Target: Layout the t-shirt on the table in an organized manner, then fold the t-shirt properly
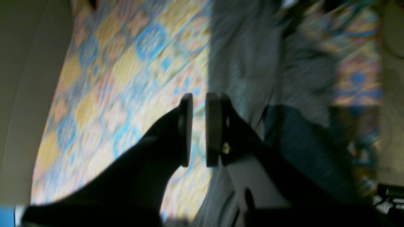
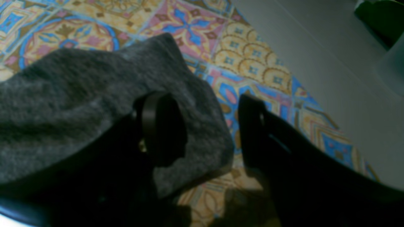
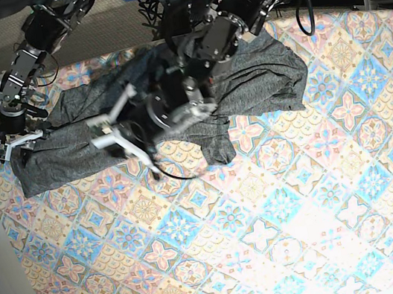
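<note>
Grey t-shirt (image 3: 253, 81) across patterned table (image 3: 286, 230)

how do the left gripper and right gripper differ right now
The left gripper has its jaws nearly together with nothing between them; the right gripper stands partly open. The left gripper hangs over the edge of the t-shirt beside bare table; the right gripper hangs above a corner of the t-shirt, near the table's edge. The left wrist view is blurred; the right is clearer. Both have dark fingers.
</note>
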`<state>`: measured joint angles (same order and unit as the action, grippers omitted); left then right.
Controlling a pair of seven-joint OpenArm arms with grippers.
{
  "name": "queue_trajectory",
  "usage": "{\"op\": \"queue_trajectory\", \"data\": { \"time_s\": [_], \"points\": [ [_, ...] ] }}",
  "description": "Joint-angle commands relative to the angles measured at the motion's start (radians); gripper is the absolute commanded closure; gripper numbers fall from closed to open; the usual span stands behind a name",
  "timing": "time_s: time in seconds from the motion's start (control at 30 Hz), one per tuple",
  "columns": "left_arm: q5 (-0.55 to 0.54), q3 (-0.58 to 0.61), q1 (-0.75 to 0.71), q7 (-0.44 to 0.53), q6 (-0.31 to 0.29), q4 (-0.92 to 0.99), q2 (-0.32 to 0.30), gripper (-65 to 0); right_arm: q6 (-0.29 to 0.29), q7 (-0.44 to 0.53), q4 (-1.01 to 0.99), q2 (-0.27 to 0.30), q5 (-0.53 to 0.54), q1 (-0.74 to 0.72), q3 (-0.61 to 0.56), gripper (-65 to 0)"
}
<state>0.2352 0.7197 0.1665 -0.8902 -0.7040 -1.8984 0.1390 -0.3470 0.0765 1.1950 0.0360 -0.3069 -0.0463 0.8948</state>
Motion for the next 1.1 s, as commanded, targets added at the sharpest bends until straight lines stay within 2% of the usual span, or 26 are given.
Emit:
{"op": "queue_trajectory", "data": {
  "time_s": [0.0,0.2,0.3,0.4,0.5,0.63,0.77,0.87,1.07],
  "points": [
    [-0.009,0.022,0.018,0.044,0.006,-0.011,0.018,-6.1,0.001,0.027,0.016,-0.003,0.015,-0.011,0.001,-32.0],
    [-0.009,0.013,0.018,0.073,0.006,0.013,0.018,-6.2,0.001,0.027,0.026,-0.025,0.012,-0.010,0.002,-32.0],
    [-0.018,-0.062,-0.008,0.072,0.006,-0.025,0.018,-6.2,0.001,0.027,0.039,-0.025,0.010,-0.010,0.002,-32.0],
    [-0.075,-0.203,-0.049,0.069,0.006,-0.088,0.018,-6.7,-0.007,0.027,0.095,-0.032,0.008,0.010,-0.001,-32.0],
    [-0.125,-0.368,-0.097,0.069,0.006,-0.097,0.018,-10.5,-0.063,0.027,0.147,-0.075,0.008,0.038,-0.001,-32.0],
    [-0.173,-0.535,-0.158,0.069,0.006,-0.099,0.015,-14.6,-0.186,0.027,0.242,-0.121,0.008,0.049,-0.001,-32.0],
    [-0.251,-0.688,-0.215,0.073,0.006,-0.114,-0.066,-15.1,-0.238,0.027,0.320,-0.181,0.007,0.081,-0.018,-32.0],
    [-0.328,-0.808,-0.256,0.073,0.006,-0.120,-0.100,-15.1,-0.264,0.021,0.363,-0.184,0.007,0.107,-0.096,-32.0],
    [-0.417,-0.997,-0.318,0.073,0.006,-0.118,-0.195,-15.1,-0.263,0.021,0.412,-0.187,0.016,0.196,-0.263,-32.0]
  ]
}}
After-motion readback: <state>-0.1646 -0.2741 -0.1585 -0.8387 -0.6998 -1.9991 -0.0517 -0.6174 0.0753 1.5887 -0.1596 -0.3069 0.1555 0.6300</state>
